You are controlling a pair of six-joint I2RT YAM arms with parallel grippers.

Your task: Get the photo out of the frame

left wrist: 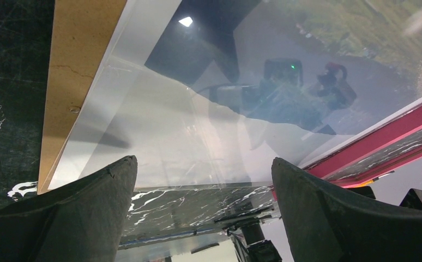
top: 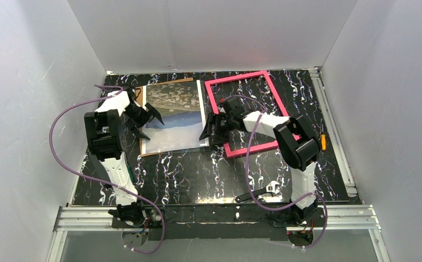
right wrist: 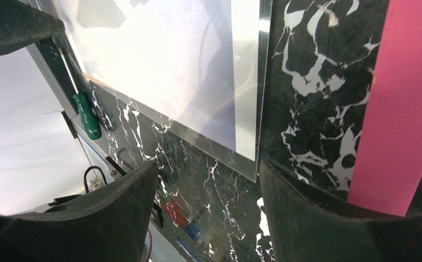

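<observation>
Lying flat on the black marbled table (top: 198, 169), left of centre, the photo (top: 173, 117) is already out of the frame (top: 236, 77) and rests picture-side up on a brown backing board (top: 165, 83), which shows only as thin strips along the far, left and near edges. The pink frame sits just to the photo's right, empty, w/ table showing through it. Its near-left part is hidden under the R arm. L gripper (left wrist: 203, 164) hangs over the photo's left side, fingers spread wide, nothing btwn them. R gripper (right wrist: 208, 166) sits low over the gap btwn the photo's near-right corner and the frame's left rail, fingers well apart and gripping nothing. Whether one finger touches the rail can't be told. The photo surface is v. glossy: in both wrist views glare and reflections wash out most of the print, and a clear edge hints at a transparent sheet on top, not certain. A green-handled screwdriver (right wrist: 89, 117) is visible in the R wrist view. A wrench (top: 259, 192) lies near the R arm's base. There's also a small orange item (top: 323, 142) by the R arm, too small to ID.
</observation>
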